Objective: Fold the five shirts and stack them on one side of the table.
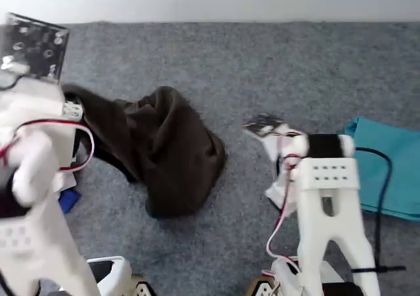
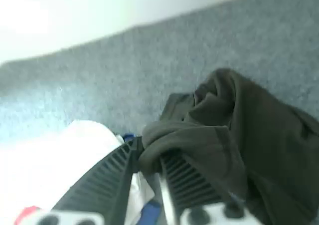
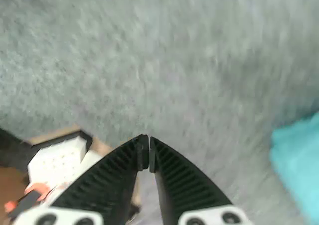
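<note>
Left gripper [image 2: 149, 157] clamps a fold of the dark brown shirt [image 1: 167, 151] toward the left edge of the table [image 1: 275, 66]; right gripper [image 3: 144, 152] hangs closed, empty.

Left tool [image 2: 149, 154] clamped (on dark shirt [image 2: 259, 145]), right tool [image 3: 146, 146] closed

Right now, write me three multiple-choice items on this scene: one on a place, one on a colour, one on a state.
1. The teal shirt lies: A) on the table, right side B) on the floor C) in a box.
2. The left claw grips a shirt coloured: A) white B) dark brown C) teal.
3. The right claw is: A) wide open B) shut on cloth C) shut, empty.
Key: 1A, it lies by the right arm; 2B, the brown shirt is pinched there; 3C, tips meet over bare table.
</note>
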Tool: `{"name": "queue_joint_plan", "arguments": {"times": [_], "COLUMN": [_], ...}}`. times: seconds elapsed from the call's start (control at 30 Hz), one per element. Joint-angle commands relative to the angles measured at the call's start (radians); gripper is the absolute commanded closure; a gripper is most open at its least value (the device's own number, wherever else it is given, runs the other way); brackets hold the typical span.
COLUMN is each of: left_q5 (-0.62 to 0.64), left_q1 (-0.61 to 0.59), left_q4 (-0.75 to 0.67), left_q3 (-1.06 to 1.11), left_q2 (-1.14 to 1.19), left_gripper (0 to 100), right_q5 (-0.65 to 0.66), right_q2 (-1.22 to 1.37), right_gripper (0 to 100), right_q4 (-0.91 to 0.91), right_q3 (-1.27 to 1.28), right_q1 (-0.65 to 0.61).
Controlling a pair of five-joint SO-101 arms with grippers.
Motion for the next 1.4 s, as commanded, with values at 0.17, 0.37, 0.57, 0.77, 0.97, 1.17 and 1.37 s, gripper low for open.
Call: {"name": "queue_joint_plan", "arguments": {"times": [0.17,0.37,0.57,0.77,0.97,1.17,1.37], "left_q5": [-0.005,-0.005,-0.006,-0.006,-0.006,-0.006,-0.006], "left_q1": [-0.247,-0.37,-0.442,-0.537,-0.641,-0.657,-0.652], "left_q4": [-0.207,-0.281,-0.282,-0.282,-0.276,-0.281,-0.285], "left_q3": [0.344,0.478,0.509,0.509,0.509,0.51,0.521], "left_q2": [-0.014,-0.018,-0.018,-0.018,-0.018,-0.014,-0.012], "left_gripper": [99,99,99,99,99,99,99], "right_q5": [-0.112,-0.117,-0.115,-0.109,-0.107,-0.107,-0.109], "right_q2": [0.211,0.475,0.834,1.19,1.517,1.758,1.801], "right_gripper": [99.0,99.0,99.0,99.0,99.0,99.0,99.0], "right_q4": [-0.268,-0.458,-0.524,-0.406,-0.305,-0.186,0.05], "right_q3": [-0.041,-0.144,-0.413,-0.921,-1.553,-2.079,-2.231], "right_q1": [-0.295,-0.384,-0.401,-0.383,-0.383,-0.42,-0.461]}}
